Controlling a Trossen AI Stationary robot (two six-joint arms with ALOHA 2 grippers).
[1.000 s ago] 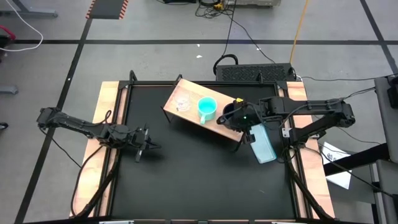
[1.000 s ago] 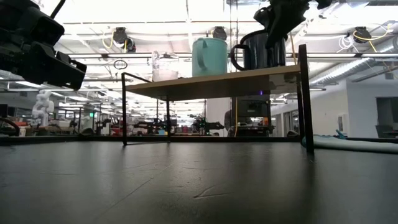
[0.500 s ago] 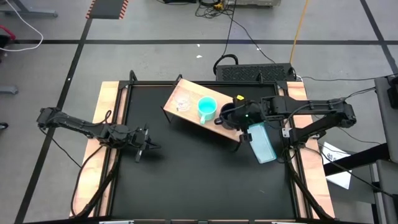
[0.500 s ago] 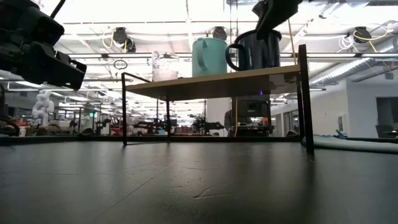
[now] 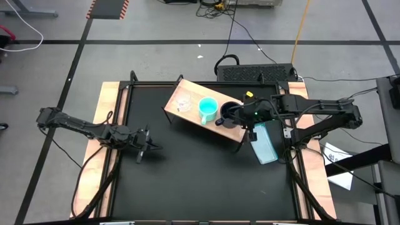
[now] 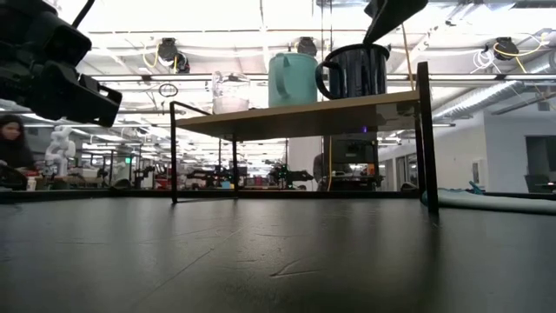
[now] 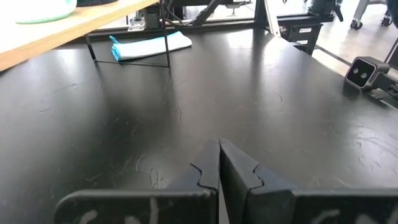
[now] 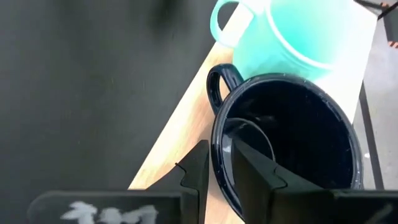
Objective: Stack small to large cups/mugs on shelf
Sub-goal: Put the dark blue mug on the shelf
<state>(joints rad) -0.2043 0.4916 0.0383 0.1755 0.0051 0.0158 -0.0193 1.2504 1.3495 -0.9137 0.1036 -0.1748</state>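
Left arm stretched in over the bench's left side, left claw (image 5: 153, 148) pressed fully together well above the black surface, clear of every object. Right arm reaching in from the right edge toward the near-right end of the shelf, right claw (image 8: 214, 165) pointing down over the large black enamel mug with handle (image 5: 229, 113). Fingers parted by a slim gap, poised at the mug's rim on the near side. In the low view, sits just above that rim; cannot tell whether touching.

Black bench (image 5: 200, 175) with wooden side strips. On it, set at a slant, the light wooden rectangular shelf on thin dark legs (image 5: 194, 120). Just beside the shelf's right end, a flat light-blue rectangular item (image 5: 264, 142) lying on the bench. Beyond, an open workshop hall with bright ceiling lights; a person (image 6: 10, 139) at the far left edge of the low view.

On the shelf, in one row: small clear transparent cup (image 5: 183, 102) at the left, mid-sized turquoise mug with handle (image 5: 207, 109) in the middle, black mug at the right, all upright. Turquoise and black mugs nearly touching.
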